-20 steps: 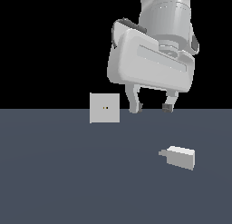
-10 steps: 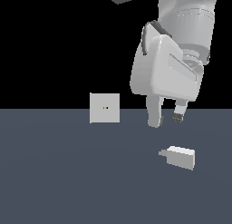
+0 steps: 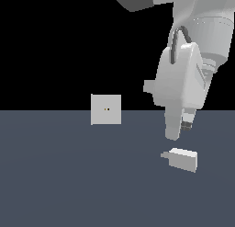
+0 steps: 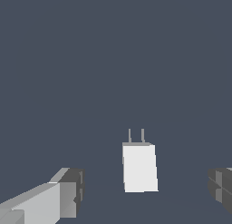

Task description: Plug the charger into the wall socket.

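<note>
Presently noted, item one: white robot end effector (image 3: pixel 180 130), fingers spread wide and empty, hanging just above the small light-grey rectangular charger block (image 3: pixel 184 159); in the wrist view the block (image 4: pixel 140 168) lies between the two dark finger pads (image 4: pixel 75 192), its two thin prongs pointing toward the top of the picture. Item two: flat light-grey upright square wall socket plate (image 3: pixel 106 109), two tiny dark holes at centre, standing well apart toward the exterior view's left; prong stub faces that way. Item three: dark blue-grey table (image 3: pixel 69 175). Handling advice: descend straight, centre the block between the pads, close on its long sides, keeping the prongs level. Containers: none seen.
</note>
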